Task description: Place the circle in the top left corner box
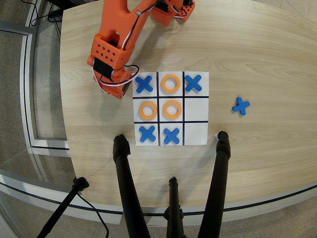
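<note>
Overhead view: pale wood surface (277,59) with a white nine-cell grid sheet (196,105) near the middle. Cell contents by clock direction from the sheet's centre:
- 10-11 o'clock corner: blue cross (144,84).
- 12 o'clock: orange ring (170,84).
- 1-2 o'clock corner: blue cross (193,83).
- 9 o'clock: orange ring (147,110).
- centre: orange ring (172,109).
- 3 o'clock: bare white.
- 7-8 o'clock corner: blue cross (147,133).
- 6 o'clock: blue cross (171,136).
- 4-5 o'clock corner: bare white corner cell (196,133), the only corner without a cross.

Three rings in total, each inside its own cell and clear of the black lines. A spare blue cross (241,105) lies off the sheet on the bare wood at 3 o'clock, well apart from the grid.

The orange arm (119,34) comes down from 12 o'clock, its head ending just beside the sheet's 10 o'clock corner. The end effector (111,89) sits under the arm body with cables in front; cannot tell whether the fingers are wide or narrow, and no ring shows in it.

Black tripod legs (126,183) stand on the surface at 6 o'clock, below the sheet; one foot is near the sheet's 4-5 o'clock corner.
</note>
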Motion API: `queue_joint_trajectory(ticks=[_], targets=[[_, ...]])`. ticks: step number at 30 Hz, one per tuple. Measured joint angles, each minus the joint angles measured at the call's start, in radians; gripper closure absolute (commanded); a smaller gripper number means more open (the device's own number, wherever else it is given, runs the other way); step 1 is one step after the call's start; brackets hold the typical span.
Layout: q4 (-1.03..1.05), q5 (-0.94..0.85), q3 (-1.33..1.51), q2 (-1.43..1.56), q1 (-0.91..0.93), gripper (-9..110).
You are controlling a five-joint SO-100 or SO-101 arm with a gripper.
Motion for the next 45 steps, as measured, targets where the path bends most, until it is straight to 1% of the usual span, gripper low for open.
queue_joint_trajectory(ticks=[5, 10, 15, 17, 20, 23, 26, 30, 36, 41, 45], targets=[[0.006, 0.089, -0.018, 0.153, -0.074, 102], [0.12, 0.172, -0.009, 0.423, -0.222, 102], [0.275, 0.256, 0.054, 0.686, -0.492, 102], [0.348, 0.301, 0.072, 0.742, -0.629, 102], [0.391, 0.387, 0.078, 0.747, -0.816, 102], [0.374, 0.443, 0.083, 0.686, -0.937, 102], [0.296, 0.463, 0.078, 0.566, -0.969, 102], [0.215, 0.472, -0.046, 0.318, -0.965, 102], [0.206, 0.472, -0.35, -0.051, -0.92, 102], [0.216, 0.472, -0.561, -0.273, -0.904, 102], [0.216, 0.472, -0.68, -0.393, -0.891, 102]])
